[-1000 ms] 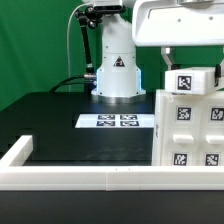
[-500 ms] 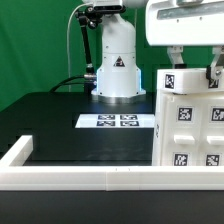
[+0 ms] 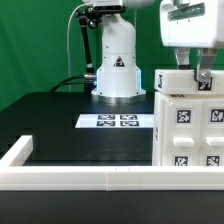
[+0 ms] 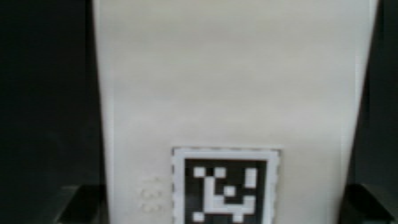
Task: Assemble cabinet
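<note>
The cabinet (image 3: 190, 135), a big white block with several marker tags, stands at the exterior view's right on the black table. On its top sits a white tagged piece (image 3: 165, 80). My gripper (image 3: 193, 72) is straight above the cabinet, with a finger on each side of this piece and shut on it. In the wrist view the white piece (image 4: 196, 90) fills the frame, its tag (image 4: 226, 185) near my gripper (image 4: 217, 212). The dark fingers (image 4: 71, 208) show only at the frame's edges. The cabinet's right side is cut off by the frame.
The marker board (image 3: 118, 121) lies on the black table in front of the arm's white base (image 3: 118, 70). A long low white rim (image 3: 80, 178) frames the table's near edge and left corner. A green backdrop stands behind.
My hand has turned about its vertical axis. The tagged top piece turned with it, its tag sliding toward the exterior view's left.
</note>
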